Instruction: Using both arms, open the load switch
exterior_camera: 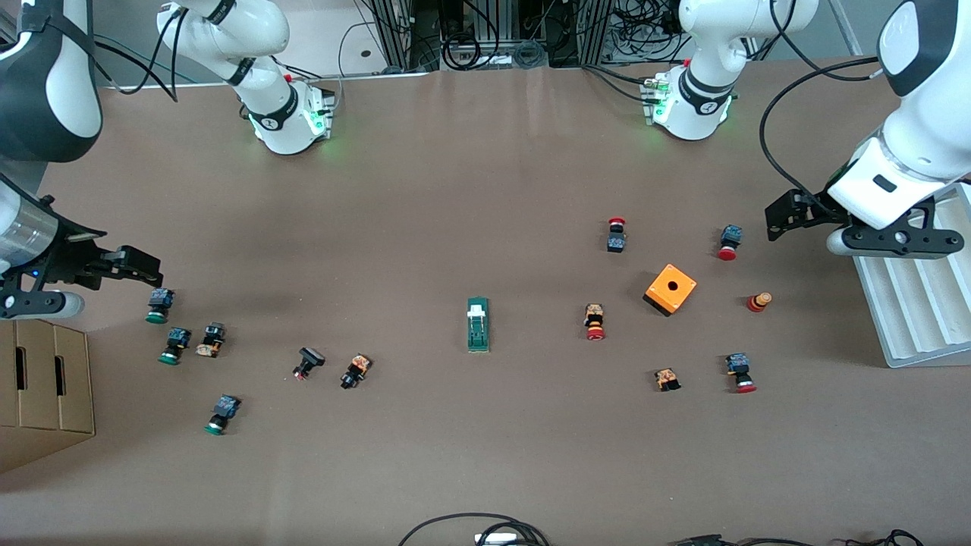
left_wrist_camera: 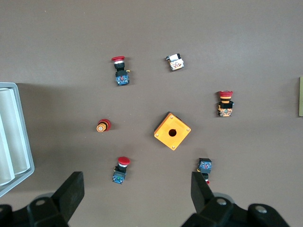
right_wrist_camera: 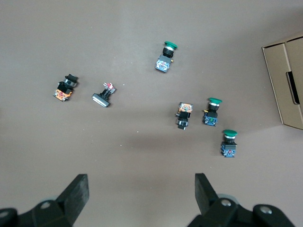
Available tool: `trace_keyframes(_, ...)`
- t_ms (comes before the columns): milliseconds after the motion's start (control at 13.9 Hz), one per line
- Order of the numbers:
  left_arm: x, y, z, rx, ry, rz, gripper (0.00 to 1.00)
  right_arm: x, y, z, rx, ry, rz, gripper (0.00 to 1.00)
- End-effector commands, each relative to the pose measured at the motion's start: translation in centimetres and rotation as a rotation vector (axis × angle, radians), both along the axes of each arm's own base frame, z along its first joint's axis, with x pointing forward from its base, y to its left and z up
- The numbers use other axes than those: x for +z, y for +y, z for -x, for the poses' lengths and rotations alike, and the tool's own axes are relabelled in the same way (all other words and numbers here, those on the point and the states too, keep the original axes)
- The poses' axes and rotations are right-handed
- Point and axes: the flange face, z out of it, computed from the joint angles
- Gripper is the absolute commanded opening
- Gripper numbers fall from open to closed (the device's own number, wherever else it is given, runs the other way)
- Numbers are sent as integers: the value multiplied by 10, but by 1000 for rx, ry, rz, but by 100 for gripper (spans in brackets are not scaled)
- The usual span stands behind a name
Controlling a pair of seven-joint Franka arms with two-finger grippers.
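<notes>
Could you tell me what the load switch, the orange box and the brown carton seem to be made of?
Load switch: probably moulded plastic, a matt green body with a white slider. Orange box: likely hard plastic, with an even colour, crisp edges and a slight sheen. Carton: corrugated cardboard by its look, dull brown with folded flaps and cut-out slots.

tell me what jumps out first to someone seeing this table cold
The orange box with a hole on top stands out, toward the left arm's end among red-capped buttons. The green load switch lies alone mid-table. Both arms wait with open jaws: the left gripper by the white tray, the right gripper over green-capped buttons.
</notes>
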Motion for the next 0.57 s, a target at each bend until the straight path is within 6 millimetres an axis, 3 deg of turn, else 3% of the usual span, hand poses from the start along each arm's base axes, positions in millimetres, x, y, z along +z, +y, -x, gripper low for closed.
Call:
trace_keyframes(0, 3, 0, 3, -13, 6, 7, 100, 2, -10, 14, -40, -14, -34, 100)
trace_keyframes(503, 2, 0, 2, -13, 8, 7, 100, -3, -5, 3, -41, 25, -76, 100)
